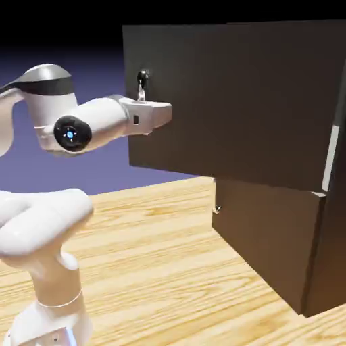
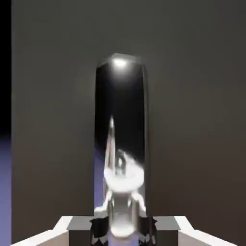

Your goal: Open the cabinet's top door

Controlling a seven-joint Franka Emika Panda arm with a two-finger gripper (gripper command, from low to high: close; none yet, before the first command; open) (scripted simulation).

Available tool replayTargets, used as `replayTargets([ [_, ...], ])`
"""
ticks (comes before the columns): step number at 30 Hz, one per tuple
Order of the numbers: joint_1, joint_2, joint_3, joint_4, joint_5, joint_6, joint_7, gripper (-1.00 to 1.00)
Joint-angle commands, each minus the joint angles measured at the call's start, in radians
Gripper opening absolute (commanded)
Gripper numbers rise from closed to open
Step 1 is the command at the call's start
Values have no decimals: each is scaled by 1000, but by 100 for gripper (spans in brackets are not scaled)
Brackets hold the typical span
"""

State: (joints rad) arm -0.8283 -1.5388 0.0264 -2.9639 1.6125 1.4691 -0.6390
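Gripper (image 1: 142,86) clamped shut on the handle (image 1: 142,76) at upper left of frame, top door (image 1: 230,101) swung open from cabinet (image 1: 331,223); could slip off the thin bar mid-swing.

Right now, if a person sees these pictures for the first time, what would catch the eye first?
First, the top door: a big dark panel swung out from the cabinet, filling the exterior view's upper right. Next, the white arm reaching from the left, its end effector shut on the shiny handle near the door's upper left edge. In the hand view, that handle rises large and glossy between the fingertips.
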Motion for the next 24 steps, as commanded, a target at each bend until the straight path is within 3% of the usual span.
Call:
replayTargets([
  [1, 0, 27, -36, 8, -36, -22, -18, -100],
  [12, 96, 406, -410, 205, -420, -278, -232, -100],
  [24, 393, 838, -772, 591, -693, -583, -435, -100],
])
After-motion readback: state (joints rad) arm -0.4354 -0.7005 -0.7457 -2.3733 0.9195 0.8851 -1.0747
